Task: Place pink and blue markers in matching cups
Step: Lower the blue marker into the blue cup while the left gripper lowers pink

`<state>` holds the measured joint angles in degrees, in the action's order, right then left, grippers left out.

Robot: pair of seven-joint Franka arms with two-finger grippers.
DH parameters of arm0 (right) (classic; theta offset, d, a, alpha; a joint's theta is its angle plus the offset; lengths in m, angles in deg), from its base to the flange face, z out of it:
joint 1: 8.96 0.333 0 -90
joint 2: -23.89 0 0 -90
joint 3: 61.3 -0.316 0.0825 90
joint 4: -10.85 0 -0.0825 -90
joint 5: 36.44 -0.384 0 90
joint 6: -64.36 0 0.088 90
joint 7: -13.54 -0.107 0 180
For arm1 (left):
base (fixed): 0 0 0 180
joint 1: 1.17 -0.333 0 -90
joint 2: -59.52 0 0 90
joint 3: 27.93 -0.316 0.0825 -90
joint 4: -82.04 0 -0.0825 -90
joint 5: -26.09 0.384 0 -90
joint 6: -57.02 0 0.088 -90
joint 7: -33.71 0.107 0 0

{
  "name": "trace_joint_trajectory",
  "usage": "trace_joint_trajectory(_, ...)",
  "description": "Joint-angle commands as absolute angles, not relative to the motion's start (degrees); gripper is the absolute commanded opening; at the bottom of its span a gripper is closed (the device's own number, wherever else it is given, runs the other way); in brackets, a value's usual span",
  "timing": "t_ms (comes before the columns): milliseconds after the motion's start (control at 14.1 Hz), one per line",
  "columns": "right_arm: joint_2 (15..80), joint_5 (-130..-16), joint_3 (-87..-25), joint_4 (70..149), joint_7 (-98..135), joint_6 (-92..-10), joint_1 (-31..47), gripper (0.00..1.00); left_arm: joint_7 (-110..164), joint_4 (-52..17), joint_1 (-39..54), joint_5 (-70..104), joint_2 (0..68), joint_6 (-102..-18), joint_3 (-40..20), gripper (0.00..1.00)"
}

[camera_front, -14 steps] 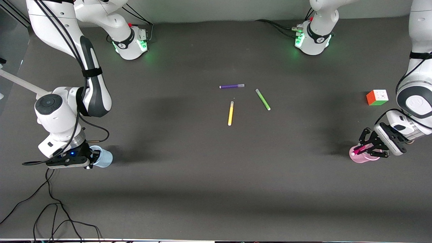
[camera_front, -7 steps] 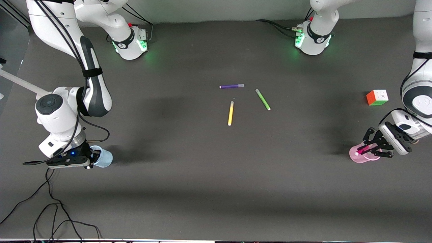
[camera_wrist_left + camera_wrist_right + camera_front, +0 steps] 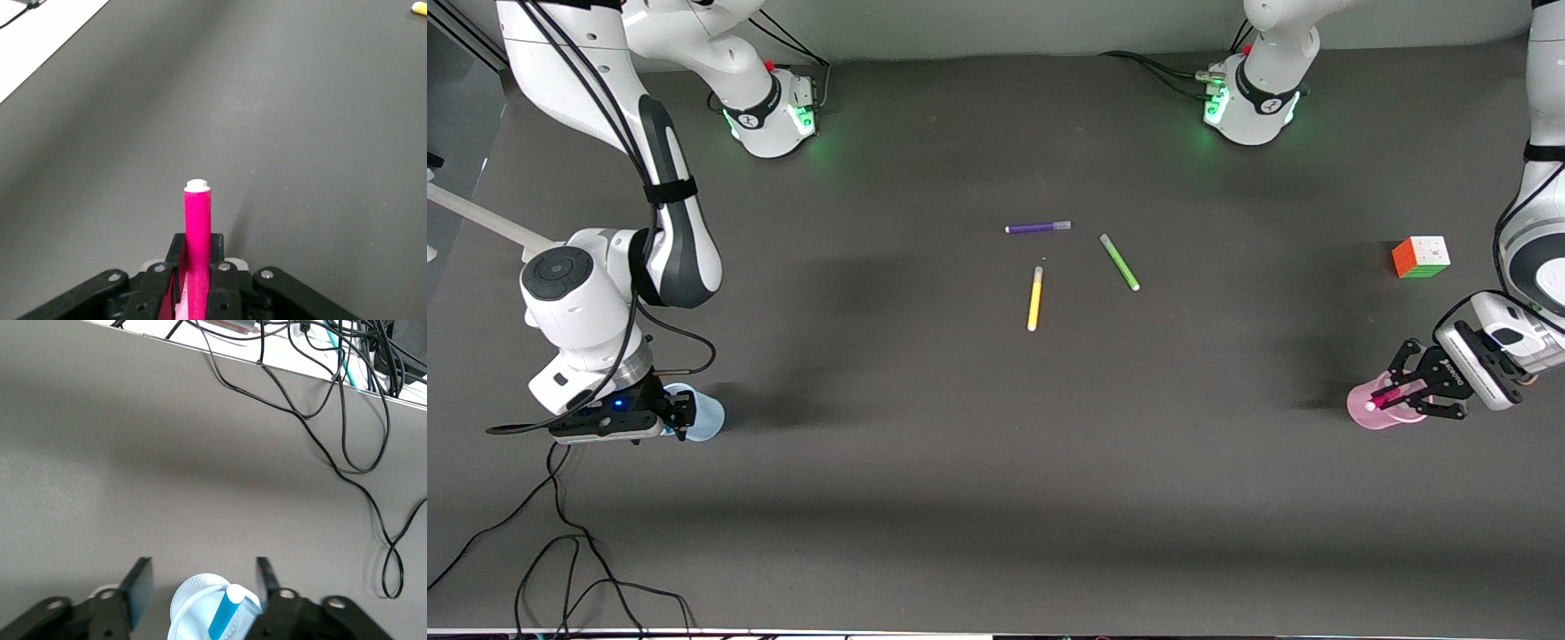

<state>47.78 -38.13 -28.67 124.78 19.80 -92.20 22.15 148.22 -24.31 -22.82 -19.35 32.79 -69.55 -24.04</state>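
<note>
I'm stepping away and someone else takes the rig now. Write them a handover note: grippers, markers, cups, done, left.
Left gripper: shut on the pink marker, over the pink cup at the left arm's end of the table; marker not yet released.
Right gripper: jaws open over the blue cup at the right arm's end; the blue marker stands inside it.
Done: blue marker placed.
Left: release the pink marker into its cup, then lift both arms away.
</note>
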Motion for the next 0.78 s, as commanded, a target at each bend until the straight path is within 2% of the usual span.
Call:
trace_joint_trajectory(0, 46.39, -38.47, -28.42, 125.46, 19.07, -92.79, 22.5, 1.0, 150.16, -22.64, -23.85, -22.07, 32.19, -66.83, -23.45, 0.0)
trace_joint_trajectory(142, 45.52, -38.47, -28.51, 124.49, 18.98, -90.08, 22.76, 1.0, 152.61, -22.12, -24.64, -23.38, 31.84, -66.82, -23.45, 0.0)
trace_joint_trajectory(355, 42.97, -38.47, -28.6, 120.28, 18.98, -80.25, 22.94, 1.0, 154.03, -21.5, -25.25, -24.27, 31.04, -66.03, -23.45, 0.0)
trace_joint_trajectory(426, 41.75, -38.55, -28.69, 118.79, 18.98, -76.39, 22.94, 1.0, 154.03, -21.41, -25.26, -24.27, 30.87, -65.86, -23.45, 0.19)
trace_joint_trajectory(497, 40.6, -38.55, -28.77, 116.86, 18.98, -72.09, 22.94, 1.0, 154.12, -21.15, -25.34, -24.27, 30.69, -65.86, -23.45, 0.45)
trace_joint_trajectory(568, 39.37, -38.55, -28.86, 114.41, 18.98, -66.91, 22.94, 1.0, 154.12, -20.97, -25.34, -24.27, 30.52, -65.68, -23.45, 0.92)
trace_joint_trajectory(639, 38.14, -38.55, -28.86, 111.77, 18.9, -61.29, 23.2, 1.0, 154.12, -20.8, -25.34, -24.27, 30.34, -65.42, -23.45, 1.0)
trace_joint_trajectory(710, 36.74, -38.55, -28.86, 110.0, 18.81, -55.75, 23.73, 1.0, 154.12, -20.62, -25.34, -24.27, 30.25, -65.24, -23.45, 1.0)
